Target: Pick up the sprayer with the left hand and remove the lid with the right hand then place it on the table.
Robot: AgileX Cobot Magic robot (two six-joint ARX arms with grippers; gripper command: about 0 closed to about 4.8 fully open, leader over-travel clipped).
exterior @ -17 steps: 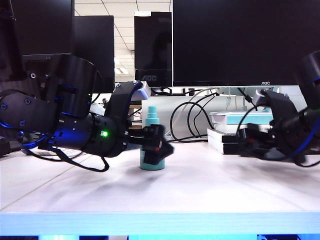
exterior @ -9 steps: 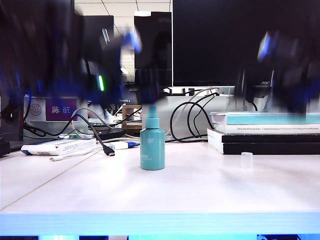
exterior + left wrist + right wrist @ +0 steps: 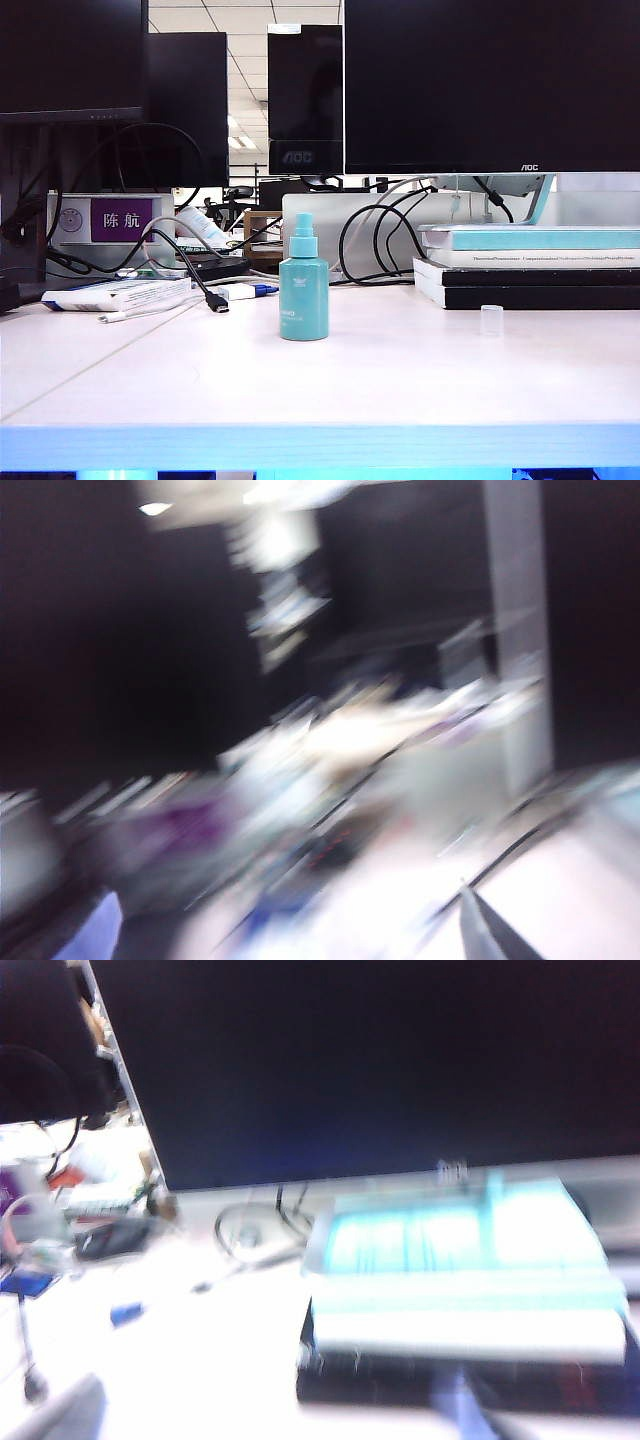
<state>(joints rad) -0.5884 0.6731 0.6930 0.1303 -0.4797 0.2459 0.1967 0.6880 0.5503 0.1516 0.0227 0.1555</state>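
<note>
The teal sprayer (image 3: 304, 295) stands upright and uncapped near the middle of the white table (image 3: 400, 390). The small clear lid (image 3: 491, 320) stands on the table to its right, in front of the books. Neither arm shows in the exterior view. The left wrist view is badly blurred. In it my left gripper (image 3: 285, 942) is open, one fingertip (image 3: 482, 935) far from the other and nothing between them. My right gripper (image 3: 262, 1422) is also open and empty, with one finger (image 3: 60, 1410) at the picture's edge. Neither wrist view shows the sprayer or the lid.
A stack of books (image 3: 540, 270) lies at the right rear and also fills the right wrist view (image 3: 460, 1290). Dark monitors (image 3: 490, 80) line the back. Black cables (image 3: 200, 285) and a white box (image 3: 120, 293) lie at the left rear.
Both arms have swung up and out of the exterior view. My left gripper, which was around the sprayer, has left it standing. The lid now shows on the table.
</note>
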